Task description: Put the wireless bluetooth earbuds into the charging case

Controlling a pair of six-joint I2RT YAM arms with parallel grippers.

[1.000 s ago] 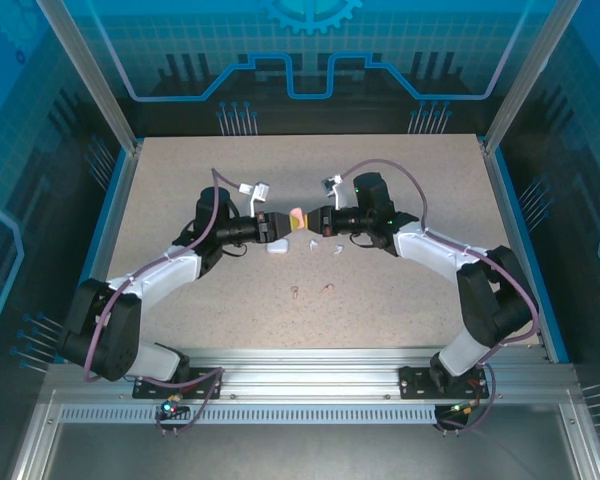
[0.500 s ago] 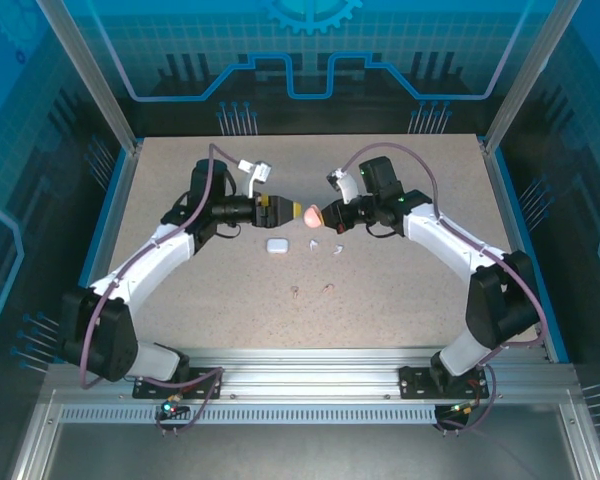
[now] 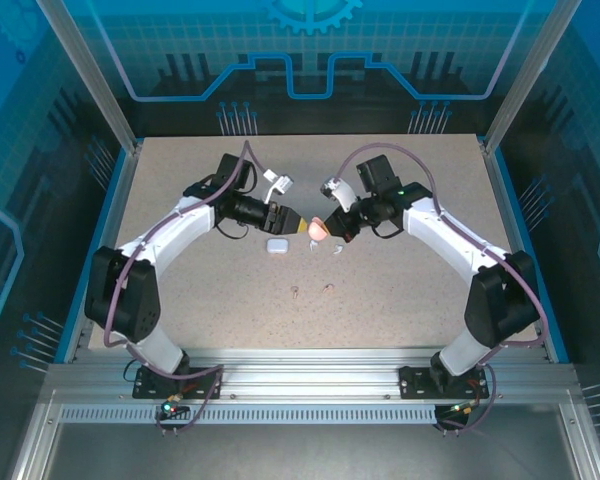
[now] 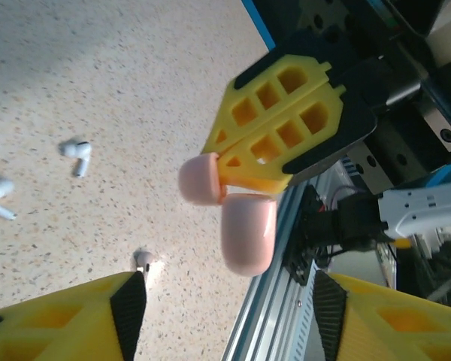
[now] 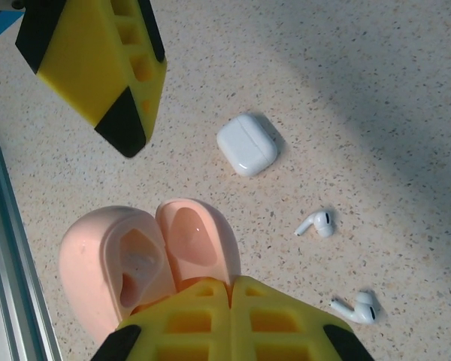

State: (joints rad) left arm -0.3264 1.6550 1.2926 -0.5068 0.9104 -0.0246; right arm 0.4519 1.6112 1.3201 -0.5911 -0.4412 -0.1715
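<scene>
**Right gripper** (image 5: pixel 230 293): fingers pressed together, pinching a pink case (image 5: pixel 146 252) near its hinge. The case stands open beyond the fingertips, both hollows showing, and is lifted off the table (image 3: pixel 410 300).

**Left gripper** (image 3: pixel 288 220): fingers apart, nothing between them. The tips face the right fingers, just short of the pink case.

**White case** (image 5: pixel 246 144): lid down, on the table below the two sets of fingertips.

**White earbuds, two** (image 5: pixel 316 223) (image 5: pixel 357 307): loose on the table beside the white case, on the right fingers' side, apart from each other.

**Pinkish earbuds, two** (image 3: pixel 296 292) (image 3: pixel 327 289): thin and loose, well apart from both sets of fingers, toward the arm bases.

**Step in hand, by my reckoning:** the open case is being passed to the left fingers.

**To do it well:**
- Pinch only at the hinge, so the hollows are unobstructed.
- Turn the hollows upward.
- Close the left fingers on the case before the right ones open.
- Hold the case steady as the right fingers let go.

**Risk:** the case may slip or flip.
</scene>
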